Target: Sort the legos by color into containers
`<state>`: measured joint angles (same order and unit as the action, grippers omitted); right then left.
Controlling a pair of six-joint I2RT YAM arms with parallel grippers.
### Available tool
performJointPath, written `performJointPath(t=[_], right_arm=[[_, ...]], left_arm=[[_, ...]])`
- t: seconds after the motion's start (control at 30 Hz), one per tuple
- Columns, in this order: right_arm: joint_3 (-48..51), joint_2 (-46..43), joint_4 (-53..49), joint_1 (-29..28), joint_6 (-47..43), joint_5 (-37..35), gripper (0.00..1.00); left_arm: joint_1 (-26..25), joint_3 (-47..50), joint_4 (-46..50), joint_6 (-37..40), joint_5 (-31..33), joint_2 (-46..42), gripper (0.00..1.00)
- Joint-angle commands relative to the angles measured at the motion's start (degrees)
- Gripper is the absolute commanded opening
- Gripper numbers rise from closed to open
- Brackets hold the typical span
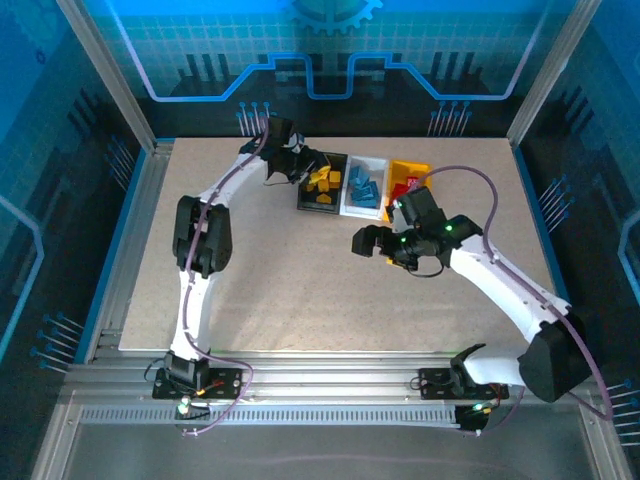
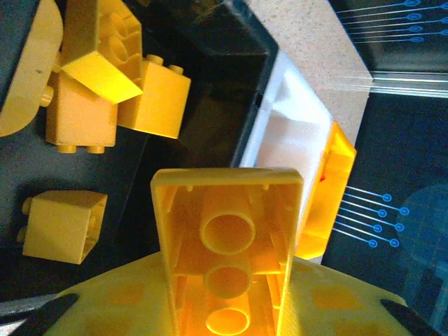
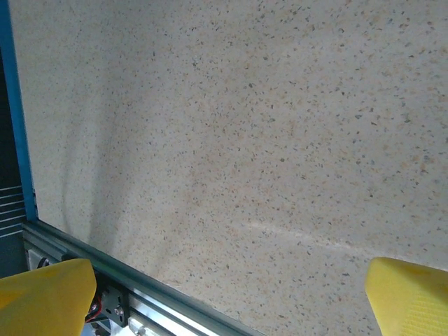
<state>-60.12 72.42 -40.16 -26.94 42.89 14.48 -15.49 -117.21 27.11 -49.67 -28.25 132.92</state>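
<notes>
Brick (image 2: pixel 227 241), yellow, is clamped in my left claw (image 1: pixel 298 158). Its hollow underside faces the wrist camera and its long axis runs along the fingers, pointing out over the black bin (image 2: pixel 210 112) beneath the claw. The frame edge cuts off its near end. My right claw (image 1: pixel 368 243) is wide open over the bare table (image 3: pixel 245 140).

The overhead camera is looking down from behind the arms, taking in the whole table (image 1: pixel 300 300) from afar. The left wrist camera is peering into the black bin (image 2: pixel 210 108) from very close, a yellow brick (image 2: pixel 227 238) crowding its lens; the overhead view is sharing that bin. The right wrist camera is facing bare tabletop beside the metal rail (image 3: pixel 175 308), close up.
</notes>
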Motion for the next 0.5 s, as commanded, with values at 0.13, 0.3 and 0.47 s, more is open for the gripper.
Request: performJointPath(t=[0.13,0.3,0.47], right_arm=[[3.0,-3.6,-1.2,0.4,2.4,-2.0,1.00],[0.3,-1.4,-1.4,1.1,0.6,-1.7,1.00],[-3.7,2.0,-1.5,1.6,-1.4,-0.5,1.00]], left_arm=[[0.1,-6.0,4.3,1.4,-1.6,1.4,0.48],[0.3,-5.6,7.8,4.6,-0.1,-1.4,0.56],[0.6,-4.3,8.9,5.2,0.1,-4.6,0.66]])
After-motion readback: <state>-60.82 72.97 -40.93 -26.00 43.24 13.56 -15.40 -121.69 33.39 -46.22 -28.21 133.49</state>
